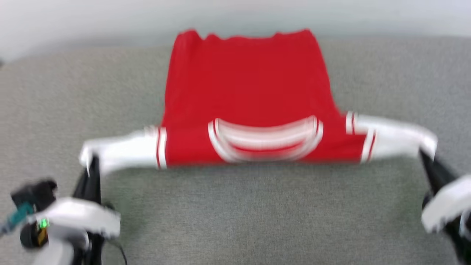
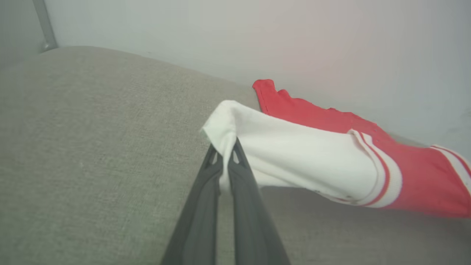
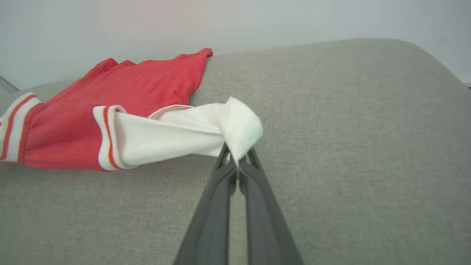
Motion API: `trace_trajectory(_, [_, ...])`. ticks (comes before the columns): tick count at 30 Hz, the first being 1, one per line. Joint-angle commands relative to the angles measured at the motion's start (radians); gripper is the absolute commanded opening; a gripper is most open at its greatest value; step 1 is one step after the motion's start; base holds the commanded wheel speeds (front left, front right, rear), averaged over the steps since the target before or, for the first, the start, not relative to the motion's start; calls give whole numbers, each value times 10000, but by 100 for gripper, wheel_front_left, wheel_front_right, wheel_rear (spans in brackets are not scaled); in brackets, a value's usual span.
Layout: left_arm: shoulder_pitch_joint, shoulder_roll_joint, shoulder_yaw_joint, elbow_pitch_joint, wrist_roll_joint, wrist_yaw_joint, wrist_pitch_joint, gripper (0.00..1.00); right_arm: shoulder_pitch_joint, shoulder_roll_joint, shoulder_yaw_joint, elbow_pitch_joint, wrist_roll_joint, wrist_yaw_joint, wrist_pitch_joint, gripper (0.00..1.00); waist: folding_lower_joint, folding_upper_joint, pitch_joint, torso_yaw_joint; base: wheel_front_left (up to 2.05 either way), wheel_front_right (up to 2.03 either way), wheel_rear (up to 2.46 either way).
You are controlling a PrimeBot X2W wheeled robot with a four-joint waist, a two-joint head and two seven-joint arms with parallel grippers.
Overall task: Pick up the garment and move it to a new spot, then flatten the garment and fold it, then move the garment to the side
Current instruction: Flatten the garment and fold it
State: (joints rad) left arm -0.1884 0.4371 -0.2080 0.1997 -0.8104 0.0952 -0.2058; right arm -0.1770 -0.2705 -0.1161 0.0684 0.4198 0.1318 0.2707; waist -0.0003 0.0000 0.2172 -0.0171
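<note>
Left gripper (image 1: 92, 161) first, low in the blurred head view: its two dark fingers are pinched together on the tip of the shirt's (image 1: 246, 84) white left sleeve (image 1: 121, 151). The left wrist view confirms it. The gripper (image 2: 225, 151) is clamped on a bunched corner of white cloth, and the sleeve (image 2: 301, 154) runs away from the fingertips, held off the grey fabric surface (image 2: 92, 147) with a shadow under it.

Over on the other side, the right gripper (image 1: 424, 154) has the same kind of hold on the right sleeve (image 1: 393, 138). In its own wrist view the fingers (image 3: 220, 206) close tight on a fold of white cloth at the sleeve end (image 3: 241, 125), and the striped cuff trim (image 3: 105, 138) sits further along toward the red body (image 3: 147, 84).

Between the two grippers the shirt hangs stretched wide, sleeves pulled outward. The striped collar (image 1: 265, 140) is on the side nearest the grippers. Beyond them the red body lies on the grey surface (image 1: 257, 213), with its wavy hem (image 1: 243, 35) at the far edge, up by the pale wall (image 1: 73, 18). Motion blur smears the head view, so no lettering can be made out.
</note>
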Motion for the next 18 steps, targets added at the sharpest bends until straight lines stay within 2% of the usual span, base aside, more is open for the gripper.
trace_trajectory(1, [585, 77, 86, -283, -107, 226, 73, 0, 703, 198, -278, -215, -105, -21, 187, 0, 3, 0, -541, 98, 0, 0, 0])
trace_trajectory(8, [2810, 160, -143, -1255, -322, 893, 745, 0, 3319, 1307, -747, -934, -155, -19, 1266, 0, 3, 0, -1156, 134, 0, 0, 0])
trace_trajectory(16, [4365, 603, -633, -1990, 347, 1971, 1439, 0, 5253, 1934, -739, -1256, -902, -19, 2946, 0, 3, 0, -1525, 159, 0, 0, 0])
trace_trajectory(17, [4437, 582, -656, -2092, 373, 2063, 1469, 0, 5245, 1991, -765, -1244, -825, -18, 3109, 44, 3, 0, -1536, 153, 0, 0, 0])
trace_trajectory(18, [4467, 571, -692, -2175, 422, 2134, 1498, 0, 5202, 2035, -743, -1231, -766, -18, 3241, 100, 3, 0, -1552, 159, 0, 0, 0])
